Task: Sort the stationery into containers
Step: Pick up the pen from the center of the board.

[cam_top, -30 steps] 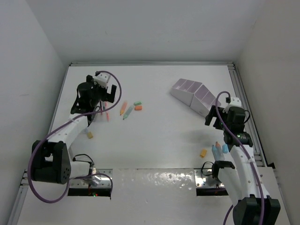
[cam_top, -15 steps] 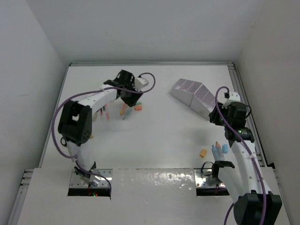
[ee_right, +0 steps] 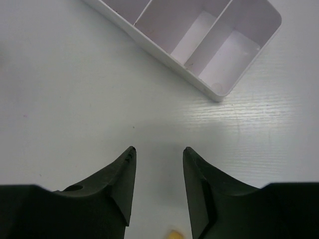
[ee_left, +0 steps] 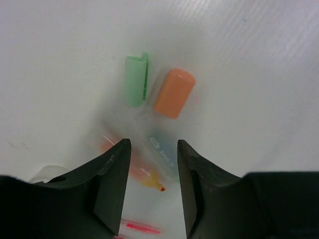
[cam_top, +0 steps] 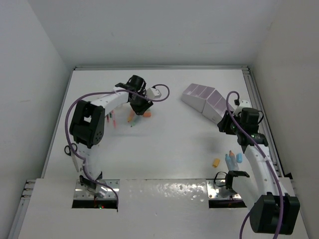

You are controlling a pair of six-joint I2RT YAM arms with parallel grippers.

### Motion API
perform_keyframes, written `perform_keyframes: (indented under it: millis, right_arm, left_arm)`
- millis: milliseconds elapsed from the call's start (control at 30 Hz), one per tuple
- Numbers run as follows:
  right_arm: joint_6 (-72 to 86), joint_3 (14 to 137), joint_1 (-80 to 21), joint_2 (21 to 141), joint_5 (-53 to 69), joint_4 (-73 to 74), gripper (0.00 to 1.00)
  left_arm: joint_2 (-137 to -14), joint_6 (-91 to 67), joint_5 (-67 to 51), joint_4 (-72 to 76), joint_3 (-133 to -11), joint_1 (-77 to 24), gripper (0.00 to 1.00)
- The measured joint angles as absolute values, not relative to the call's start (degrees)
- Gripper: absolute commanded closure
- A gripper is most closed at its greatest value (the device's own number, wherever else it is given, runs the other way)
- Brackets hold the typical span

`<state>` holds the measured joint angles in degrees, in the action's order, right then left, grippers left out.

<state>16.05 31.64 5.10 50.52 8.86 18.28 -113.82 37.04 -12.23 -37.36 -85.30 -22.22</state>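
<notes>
Our left claw point(ee_left: 153, 149), right claw point(ee_right: 159, 154) gape empty. Light, stiff orange pencil point(ee_left: 142, 174), left of the organiser point(cam_top: 195, 102): we'd pinch mid-shaft.

Resembles a robotics lab test cell: white table point(cam_top: 164, 149) boxed in by plain white panels point(cam_top: 149, 35), aluminium edge rail point(cam_top: 251, 87), metal base plate point(cam_top: 164, 191)

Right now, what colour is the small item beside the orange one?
Green item, best in left wrist view.

White table point(cam_top: 169, 144) holds stationery point(cam_top: 147, 115) (plus organiser point(cam_top: 204, 99)).
</notes>
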Motion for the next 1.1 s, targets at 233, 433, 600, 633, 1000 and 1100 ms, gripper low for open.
perform_keyframes:
  millis: [233, 433, 600, 633, 1000, 1100]
  right_arm:
    - [16.53, 31.64, 5.1, 51.51, 10.13, 18.09, 0.55]
    - [17.98, 31.64, 5.1, 51.51, 10.98, 17.67, 0.55]
    - [19.44, 31.53, 4.99, 51.37, 11.16, 17.56, 0.55]
    - [19.66, 31.42, 4.99, 51.27, 11.14, 17.54, 0.55]
    - [21.43, 30.3, 4.73, 50.04, 11.14, 17.58, 0.55]
    - [21.52, 30.28, 4.69, 50.04, 11.14, 17.58, 0.55]
  left_arm:
    - [-109.51, 61.25, -13.8, -40.12, -83.13, -22.17, 0.58]
    - [-109.49, 78.26, -15.38, -43.09, -83.07, -21.61, 0.55]
    - [-110.89, 76.31, -19.79, -45.78, -85.86, -20.32, 0.49]
    - [-111.63, 74.48, -21.06, -46.06, -87.07, -20.01, 0.45]
    - [-115.7, 42.87, -23.38, -42.28, -87.07, -16.45, 0.47]
    - [-115.87, 38.24, -21.96, -41.47, -86.19, -16.45, 0.47]
